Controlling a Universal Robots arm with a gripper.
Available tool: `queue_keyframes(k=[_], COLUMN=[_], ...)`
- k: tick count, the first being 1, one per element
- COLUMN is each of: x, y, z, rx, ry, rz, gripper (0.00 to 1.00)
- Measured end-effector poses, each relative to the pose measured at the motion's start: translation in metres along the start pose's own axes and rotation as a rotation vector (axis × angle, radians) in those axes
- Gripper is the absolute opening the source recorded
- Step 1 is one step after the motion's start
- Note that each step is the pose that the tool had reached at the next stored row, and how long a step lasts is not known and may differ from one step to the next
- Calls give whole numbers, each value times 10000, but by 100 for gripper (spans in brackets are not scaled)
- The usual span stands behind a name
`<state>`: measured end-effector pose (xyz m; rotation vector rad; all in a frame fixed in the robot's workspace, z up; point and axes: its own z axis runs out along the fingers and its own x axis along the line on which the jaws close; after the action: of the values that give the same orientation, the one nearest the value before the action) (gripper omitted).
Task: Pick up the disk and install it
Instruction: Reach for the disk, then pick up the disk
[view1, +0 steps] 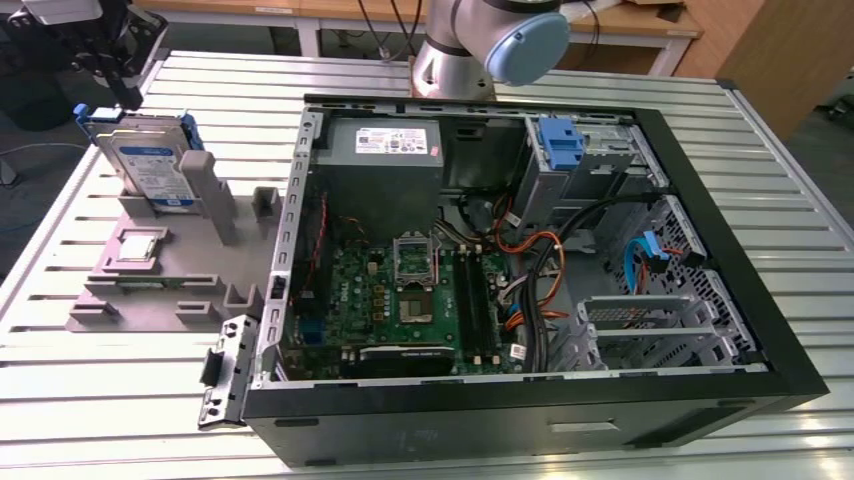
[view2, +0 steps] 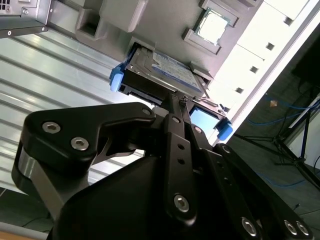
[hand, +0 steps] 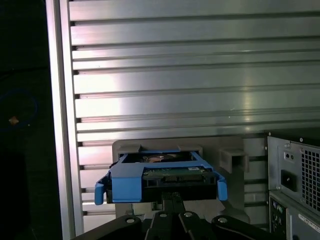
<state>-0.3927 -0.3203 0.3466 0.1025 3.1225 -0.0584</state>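
The job was at the pick-up step. The gripper (view1: 130, 98) sat at the top edge of the disk (view1: 144, 160). Its fingers looked pinched on the disk's blue frame, though that was hard to see. The disk stood upright in the grey stand (view1: 174, 275), beside the open computer (view1: 787, 300). I think lifting it would need a straight pull up, clear of the stand's posts.

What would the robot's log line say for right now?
step: pick-up | gripper: at top edge of disk | disk: upright in grey holder, outside computer case | installed: not yet
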Motion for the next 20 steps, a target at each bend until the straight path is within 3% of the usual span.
queue_keyframes(k=[14, 20], x=[2, 2], y=[0, 0], z=[0, 2], rx=[13, 3], ry=[-3, -24], rz=[-26, -553], gripper=[11, 11])
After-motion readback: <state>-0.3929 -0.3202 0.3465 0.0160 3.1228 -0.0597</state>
